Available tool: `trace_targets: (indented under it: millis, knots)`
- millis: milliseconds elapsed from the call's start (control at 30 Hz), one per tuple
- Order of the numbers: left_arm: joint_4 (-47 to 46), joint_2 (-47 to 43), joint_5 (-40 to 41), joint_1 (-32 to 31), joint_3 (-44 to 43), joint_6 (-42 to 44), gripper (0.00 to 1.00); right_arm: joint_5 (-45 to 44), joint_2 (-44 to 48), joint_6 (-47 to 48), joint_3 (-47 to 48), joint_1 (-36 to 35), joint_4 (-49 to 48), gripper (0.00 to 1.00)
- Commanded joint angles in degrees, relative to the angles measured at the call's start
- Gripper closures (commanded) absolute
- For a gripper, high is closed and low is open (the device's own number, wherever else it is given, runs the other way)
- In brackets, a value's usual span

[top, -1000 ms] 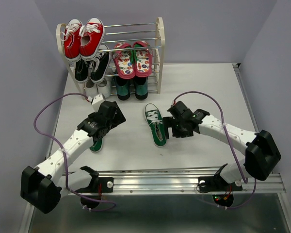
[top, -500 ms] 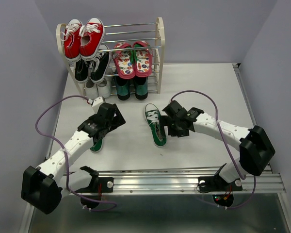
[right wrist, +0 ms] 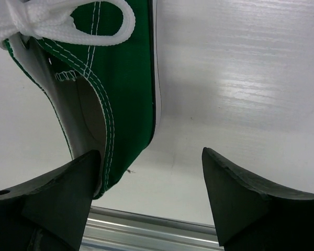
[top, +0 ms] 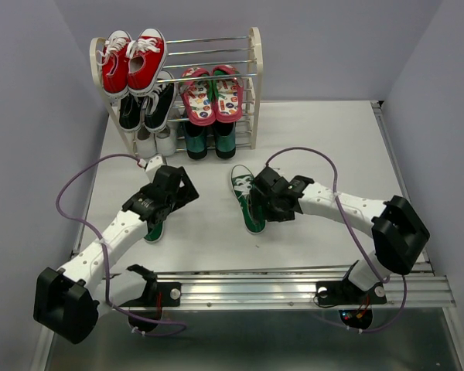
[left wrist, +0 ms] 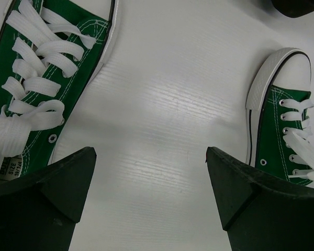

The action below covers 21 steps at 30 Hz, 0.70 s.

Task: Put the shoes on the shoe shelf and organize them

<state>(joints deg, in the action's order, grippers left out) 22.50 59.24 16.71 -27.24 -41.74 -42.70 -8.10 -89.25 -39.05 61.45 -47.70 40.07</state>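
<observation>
**A:** So, from above, where does everything stand?

**B:** The small shoe shelf with cream side frames and chrome rods [top: 254,85] sits at the far end of the white surface [top: 332,139]. It carries red sneakers with white laces [top: 131,62] on top and black sneakers [top: 147,107] below them. The pink-red flip-flops with printed footbeds [top: 212,94] are alongside, with the glossy dark green loafers [top: 210,141] lowest. The green canvas sneakers with white laces lie loose: the middle sneaker [top: 247,199] by the right arm [top: 340,205], the near-left sneaker [top: 154,229] partly under the left arm [top: 120,228].

**A:** Left wrist view?

**B:** Left jaws spread wide over bare surface, holding nothing. The near-left sneaker [left wrist: 52,63] and middle sneaker [left wrist: 282,125] lie to either side, so I'd say it's poised between them, committed to neither.

**A:** Right wrist?

**B:** Right jaws are open too, gripping nothing. The middle sneaker's [right wrist: 120,78] side wall near the heel lies between the fingers, one of them over the shoe's opening. It's probably lining up on the stiff heel for a steady lift. Whether it's touching, I can't tell.
</observation>
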Motion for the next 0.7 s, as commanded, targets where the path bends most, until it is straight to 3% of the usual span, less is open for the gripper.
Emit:
trace_targets:
  millis: [0,100,200,233,300,333,433,500,667]
  knots:
    - [-0.5,-1.8,0.9,0.4,0.7,0.9,0.01,-3.9,-2.1,-2.1,1.2,-2.3,1.3,0.19]
    - [-0.5,-1.9,0.9,0.6,0.8,0.8,0.01,-4.6,-3.1,-2.9,1.3,-2.8,1.3,0.29]
    - [-0.4,-2.1,0.9,0.6,0.9,0.9,0.01,-5.4,-3.7,-3.8,1.5,-2.8,1.2,0.48]
    - [-0.4,-2.1,0.9,0.6,0.9,0.9,0.01,-5.8,-3.8,-4.0,1.6,-2.8,1.3,0.59]
    - [-0.4,-2.3,0.9,0.7,1.0,0.9,0.01,-6.1,-3.9,-3.9,1.7,-3.4,1.2,0.69]
    - [-0.5,-2.4,0.8,0.7,1.0,0.9,0.01,-6.5,-3.8,-4.0,2.0,-3.4,1.3,0.8]
    - [-0.5,-2.2,1.0,0.8,0.8,0.9,0.01,-6.1,-2.9,-2.4,2.4,-3.4,-0.2,0.94]
    - [-0.3,-2.1,1.1,0.9,0.5,1.0,0.01,-6.1,-2.3,0.0,3.4,-3.9,-1.2,0.99]
    - [0.4,-2.4,1.4,1.1,0.1,0.7,0.01,-8.6,2.5,6.3,6.8,-3.9,-1.2,0.99]
